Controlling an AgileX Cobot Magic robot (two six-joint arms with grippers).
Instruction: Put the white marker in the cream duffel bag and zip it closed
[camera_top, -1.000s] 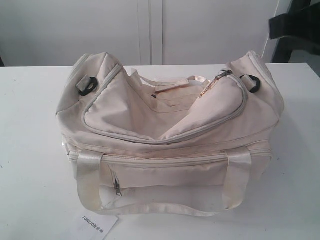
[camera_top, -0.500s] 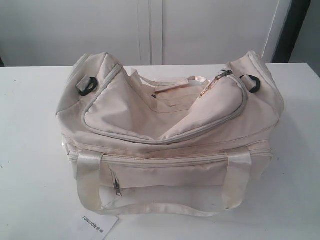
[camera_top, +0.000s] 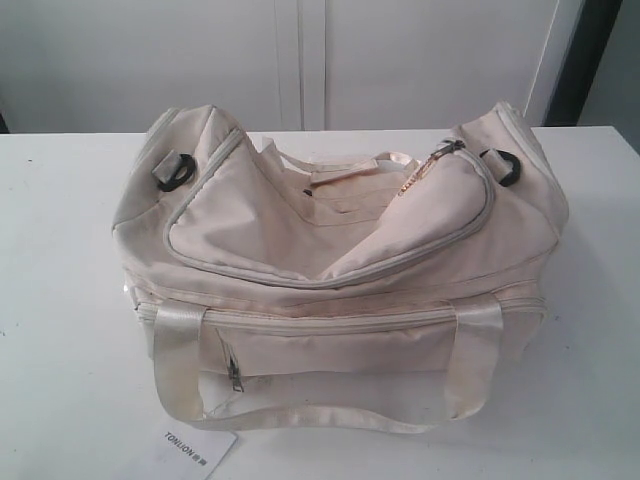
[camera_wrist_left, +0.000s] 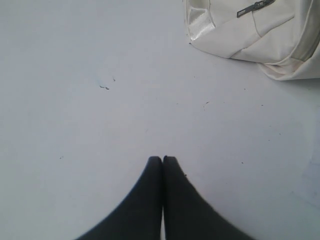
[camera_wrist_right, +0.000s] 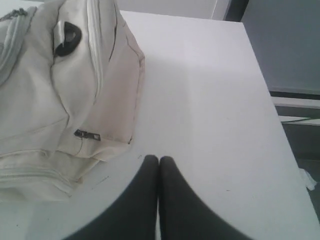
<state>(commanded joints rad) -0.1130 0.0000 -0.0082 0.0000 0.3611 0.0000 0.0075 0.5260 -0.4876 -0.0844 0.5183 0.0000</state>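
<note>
The left fingers (camera_wrist_left: 156, 166) are seen pressed together with nothing held between them, poised over the bare white table (camera_wrist_left: 100, 110). A corner of the bag (camera_wrist_left: 240, 35) is seen well apart from them.

In the exterior view the bag is set at the middle of the table, its long side turned to the camera. At the near left edge a white tag (camera_top: 195, 452) is laid flat on the table, just beside the bag's looped front handle (camera_top: 300, 415). A black ring (camera_top: 176, 170) is fixed at the left end of the bag. Low on the front, a small zip pull (camera_top: 235, 375) is hung at the left end of the pocket. The top flap is sagged inward at its middle; its grey zip (camera_top: 330, 280) appears to be drawn shut, though folds hide part of it, and the top pull (camera_top: 440, 155) is found at the right end. A second black ring (camera_top: 506, 168) is fixed there.

The marker cannot be made out in any view.

On the right, the right fingers (camera_wrist_right: 152, 167) are likewise closed tight on nothing, held over the table near the bag's right end without touching it.
</note>
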